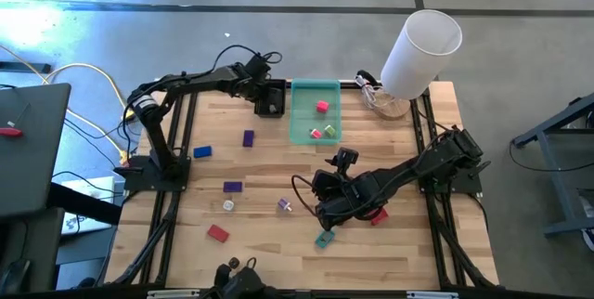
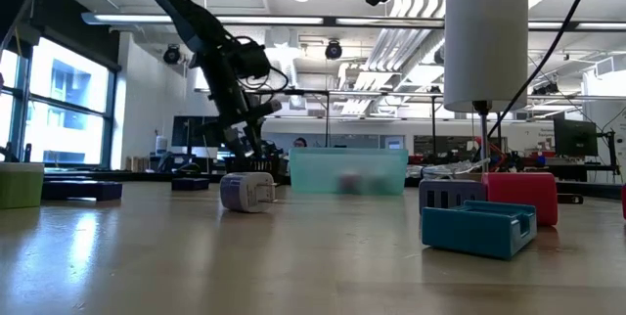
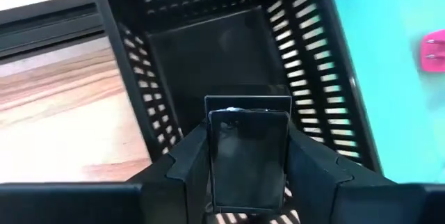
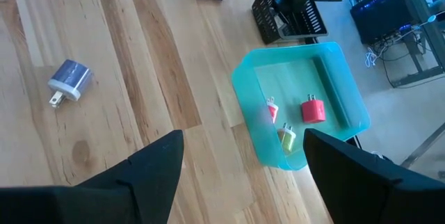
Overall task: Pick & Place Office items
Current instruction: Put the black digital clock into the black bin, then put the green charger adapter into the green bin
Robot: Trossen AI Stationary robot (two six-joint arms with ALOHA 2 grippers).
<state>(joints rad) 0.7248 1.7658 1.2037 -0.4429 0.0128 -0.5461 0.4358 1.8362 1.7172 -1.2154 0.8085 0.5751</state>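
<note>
One black block [image 3: 249, 156] sat clamped in the left pincer [image 3: 248, 175] over the black basket [image 3: 208, 57]; looked rigid, light, glossy, so flat-side grip suited. Right pincer [image 4: 240, 151] hung wide, empty, above the bench [image 4: 139, 113].

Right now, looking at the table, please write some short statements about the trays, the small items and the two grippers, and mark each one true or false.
1. The left gripper holds a flat black piece above the small black slotted basket. True.
2. The translucent green tray is empty. False: it holds a pink plug-like piece and two more small pieces.
3. The right gripper is open and holds nothing. True.
4. The big white cylinder stands at the table's near left corner. False: it is at the far right corner, beside the green tray.
5. A red block lies inside the black basket. False: it lies on the bare wood of the table, near the front.
</note>
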